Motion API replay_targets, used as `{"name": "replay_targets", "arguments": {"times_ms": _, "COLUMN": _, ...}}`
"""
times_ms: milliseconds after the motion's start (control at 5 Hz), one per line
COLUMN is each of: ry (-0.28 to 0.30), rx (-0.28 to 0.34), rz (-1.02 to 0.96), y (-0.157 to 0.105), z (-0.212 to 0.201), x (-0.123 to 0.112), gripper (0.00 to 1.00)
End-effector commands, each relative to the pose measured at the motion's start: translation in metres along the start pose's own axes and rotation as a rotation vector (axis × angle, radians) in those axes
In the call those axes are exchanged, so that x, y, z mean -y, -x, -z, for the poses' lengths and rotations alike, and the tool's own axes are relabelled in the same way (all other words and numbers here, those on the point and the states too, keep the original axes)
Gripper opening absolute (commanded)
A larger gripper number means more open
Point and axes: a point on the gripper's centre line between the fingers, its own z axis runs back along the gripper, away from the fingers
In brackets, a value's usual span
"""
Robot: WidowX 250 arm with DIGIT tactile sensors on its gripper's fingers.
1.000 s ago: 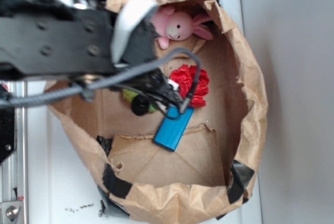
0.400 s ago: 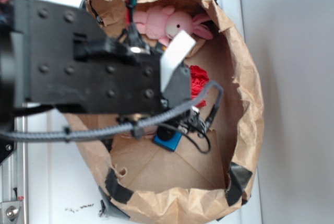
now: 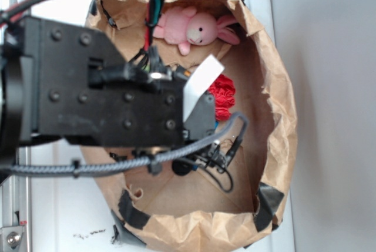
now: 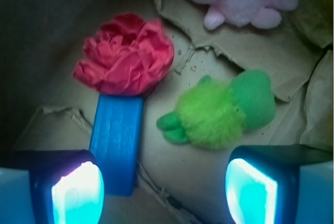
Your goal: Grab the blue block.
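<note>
Blue block (image 4: 117, 145) beside wide-open, empty gripper (image 4: 164, 192).

The arm (image 3: 100, 87) hides the blue block (image 4: 117, 140) in the exterior view.

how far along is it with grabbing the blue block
Done: the arm is down inside the paper bag, per the exterior view. In hand: the wrist view shows the open gripper near the blue block, but the block lies by one finger, not centred between them. Left: line up over the block, close on it and lift. Nothing is held yet.
</note>
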Motion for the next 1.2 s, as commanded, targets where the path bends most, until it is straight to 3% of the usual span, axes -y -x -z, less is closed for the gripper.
{"name": "replay_targets", "arguments": {"times_ms": 0, "ry": 0.072, "rx": 0.023, "rz": -0.027, "y": -0.004, "z": -0.021, "x": 0.018, "gripper": 1.0}}
{"name": "replay_targets", "arguments": {"times_ms": 400, "ry": 0.071, "rx": 0.045, "rz": -0.032, "y": -0.007, "z": 0.002, "x": 0.032, "gripper": 1.0}}
{"name": "replay_targets", "arguments": {"times_ms": 600, "ry": 0.063, "rx": 0.053, "rz": -0.011, "y": -0.005, "z": 0.012, "x": 0.028, "gripper": 1.0}}
{"name": "replay_targets", "arguments": {"times_ms": 800, "ry": 0.106, "rx": 0.05, "rz": 0.039, "y": -0.001, "z": 0.024, "x": 0.025, "gripper": 1.0}}
{"name": "replay_targets", "arguments": {"times_ms": 1000, "ry": 0.106, "rx": 0.025, "rz": 0.034, "y": 0.0, "z": 0.032, "x": 0.028, "gripper": 1.0}}
